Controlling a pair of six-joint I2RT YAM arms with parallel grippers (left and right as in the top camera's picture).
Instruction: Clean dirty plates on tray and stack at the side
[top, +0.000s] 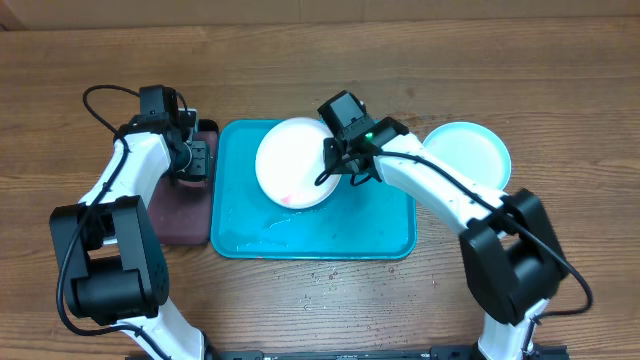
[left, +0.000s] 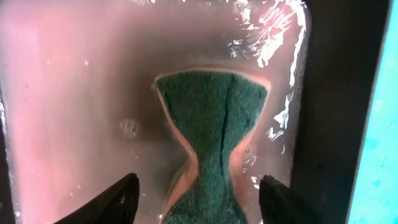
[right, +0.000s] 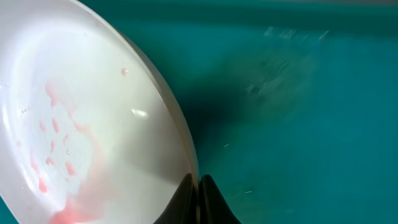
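The round white plastic plate (top: 290, 160) sits on the upper half of the large turquoise-blue rectangular plastic tray (top: 370, 225), which lies at the centre of the brown wooden table (top: 320, 60). Pale red smears (right: 56, 143) mark the plate's inner surface, and in the overhead view they gather toward its lower edge. The right gripper (top: 333, 168) is at the plate's right-hand rim. The right wrist view shows its two dark fingers (right: 217, 202) pressed together with the rim running in between them, so the jaws are clamped on the plate's edge. Whether the plate is raised off the tray floor cannot be determined. Water droplets (top: 270, 228) lie on the tray floor below the plate. A round light cyan plastic plate (top: 468, 155) lies flat on the table just beside the tray's right edge, near the upper corner and apart from the white plate. Just beside the tray's left edge is a smaller black rectangular tray with a pinkish inside (top: 180, 215). The left gripper (top: 198, 160) is positioned over its upper end. In the left wrist view this gripper's jaws stand apart. A green-faced scouring sponge with pinkish-orange backing (left: 211, 112), pinched into an hourglass shape, lies on the wet pink floor between them. Neither finger touches the sponge where visible.
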